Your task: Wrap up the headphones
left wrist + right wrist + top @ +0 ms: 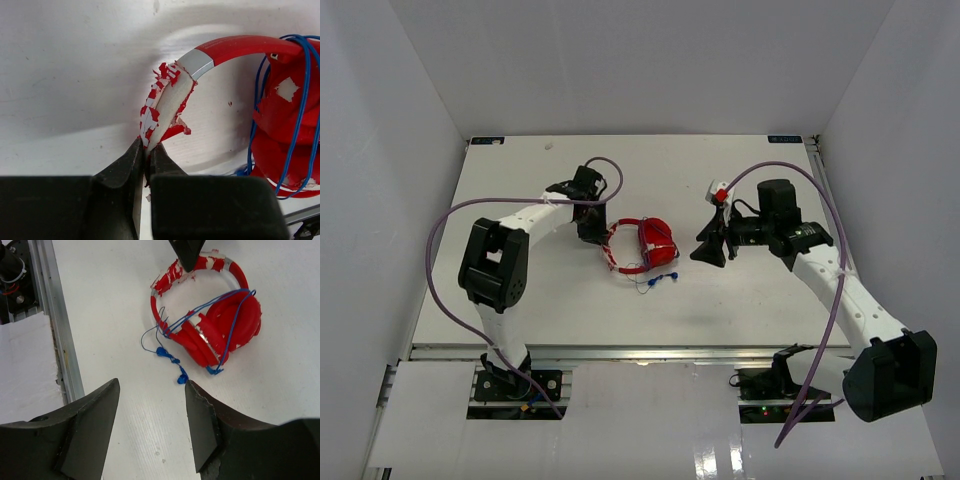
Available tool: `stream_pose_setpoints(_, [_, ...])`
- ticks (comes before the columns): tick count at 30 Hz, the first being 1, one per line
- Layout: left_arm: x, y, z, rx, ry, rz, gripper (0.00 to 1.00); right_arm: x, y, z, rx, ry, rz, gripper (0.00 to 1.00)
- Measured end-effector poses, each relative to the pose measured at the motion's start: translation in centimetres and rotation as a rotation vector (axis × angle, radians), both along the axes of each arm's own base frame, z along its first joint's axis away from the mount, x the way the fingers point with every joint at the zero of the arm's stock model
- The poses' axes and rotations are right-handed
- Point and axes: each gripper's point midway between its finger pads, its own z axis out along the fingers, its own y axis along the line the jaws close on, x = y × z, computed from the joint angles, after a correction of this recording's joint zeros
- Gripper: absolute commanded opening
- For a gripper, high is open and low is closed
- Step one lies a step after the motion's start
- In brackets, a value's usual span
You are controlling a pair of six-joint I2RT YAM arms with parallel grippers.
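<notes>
Bright red over-ear headphones [645,246] lie on the white table [520,290], left end effector [147,150] clamped on their flaking headband [167,102], right end effector [152,385] gaping empty nearby; a tug might tear padding or, seemingly, unwind the blue cable [161,351].

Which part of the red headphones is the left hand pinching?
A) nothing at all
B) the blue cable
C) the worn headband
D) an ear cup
C: the left hand is shut on the peeling headband, while the blue cable lies wound over the cups.
</notes>
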Motion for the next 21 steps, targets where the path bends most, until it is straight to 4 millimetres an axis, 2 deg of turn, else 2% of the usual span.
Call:
stream_pose_setpoints(2, [0.4,0.1,0.0,-0.013,0.003,0.008,0.55,-0.3,-0.6,-0.6,-0.002,0.011,-0.012,0.63])
stream_pose_setpoints(3, [0.5,0.0,0.1,-0.024,0.002,0.008,0.62,-0.4,-0.9,-0.8,-0.003,0.013,-0.018,0.64])
stream_pose_setpoints(6, [0.9,-0.2,0.6,-0.054,-0.008,0.007,0.72,-0.5,-1.6,-1.1,-0.004,0.009,-0.035,0.66])
stream_pose_setpoints(11, [0.2,-1.0,2.1,-0.113,-0.032,-0.039,0.83,-0.4,-3.1,-1.5,-0.014,-0.012,-0.082,0.72])
stream_pose_setpoints(15, [-2.4,-0.8,5.2,-0.169,-0.086,-0.085,0.86,-0.2,-4.4,-1.4,-0.043,-0.037,-0.135,0.79])
stream_pose_setpoints(18, [-4.2,-0.6,7.9,-0.220,-0.159,-0.115,0.87,0.1,-5.4,-1.3,-0.073,-0.056,-0.184,0.88])
stream_pose_setpoints(19, [-5.1,-0.4,8.6,-0.233,-0.179,-0.123,0.87,0.1,-5.7,-1.3,-0.085,-0.061,-0.203,0.95])
stream_pose_setpoints(21, [-7.1,0.0,10.0,-0.264,-0.222,-0.139,0.87,0.3,-6.6,-1.3,-0.114,-0.070,-0.256,0.97])
